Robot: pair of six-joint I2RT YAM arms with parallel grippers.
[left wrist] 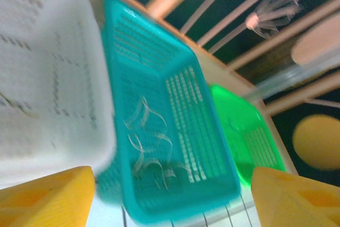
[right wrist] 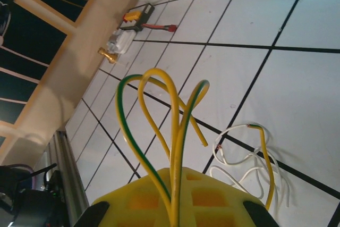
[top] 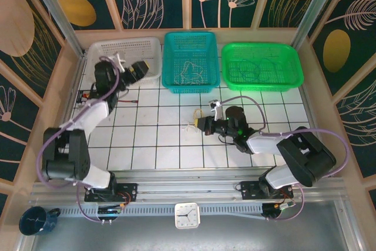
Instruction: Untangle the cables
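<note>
My right gripper (right wrist: 180, 176) is shut on a bundle of yellow-green cables (right wrist: 172, 104) that loop up out of its jaws. Just beyond them a small tangle of white cables (right wrist: 249, 163) with one yellow-green strand lies on the tiled table. From above, the right gripper (top: 204, 124) sits mid-table with these cables (top: 192, 123) at its tip. My left gripper (top: 138, 70) hovers at the white basket's (top: 126, 51) front right corner. Its yellow fingers (left wrist: 48, 195) stand wide apart with nothing between them, pointing toward the teal basket (left wrist: 212, 147).
The teal basket (top: 189, 34) holds several pale cables (left wrist: 151, 142). A green basket (top: 261, 48) at the back right holds dark cables (top: 255, 70). A thin red wire with a small connector (right wrist: 154, 25) lies by the left wall. Tiled floor lies bare at the front left.
</note>
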